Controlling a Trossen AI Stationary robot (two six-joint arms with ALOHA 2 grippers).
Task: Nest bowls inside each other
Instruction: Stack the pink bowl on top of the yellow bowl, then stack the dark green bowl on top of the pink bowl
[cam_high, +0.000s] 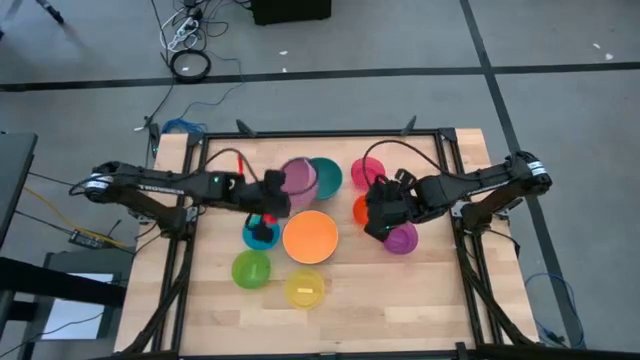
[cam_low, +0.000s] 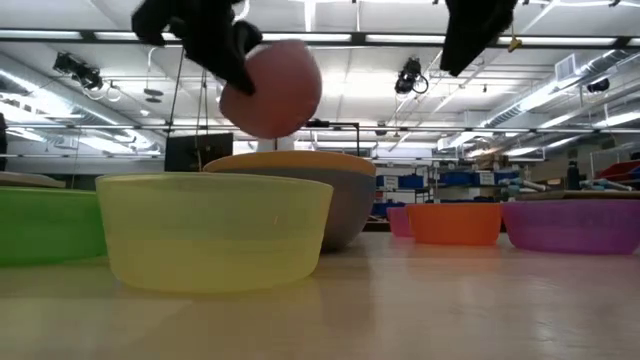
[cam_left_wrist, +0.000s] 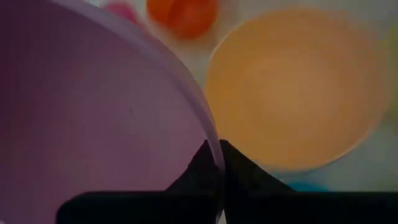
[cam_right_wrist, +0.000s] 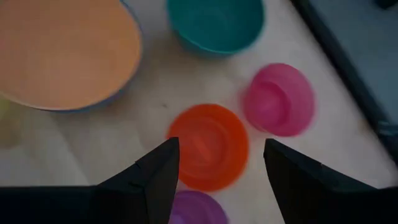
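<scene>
So the left gripper (cam_high: 277, 190) is clamped on the rim of the pink bowl (cam_high: 299, 180), holding it up off the table near the middle of the high view, just above the big orange bowl (cam_high: 310, 237). The right gripper (cam_high: 380, 212) hangs with its fingers partly open over the red-orange bowl (cam_right_wrist: 208, 146), right of centre. The teal bowl (cam_high: 325, 175), magenta bowl (cam_high: 366, 172), purple bowl (cam_high: 402, 239), green bowl (cam_high: 251, 269) and yellow bowl (cam_high: 304, 288) sit around them.

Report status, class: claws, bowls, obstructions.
Left claw shut on pink bowl, lifted. Right claw open above red-orange bowl. Orange bowl below, unobstructed.
</scene>
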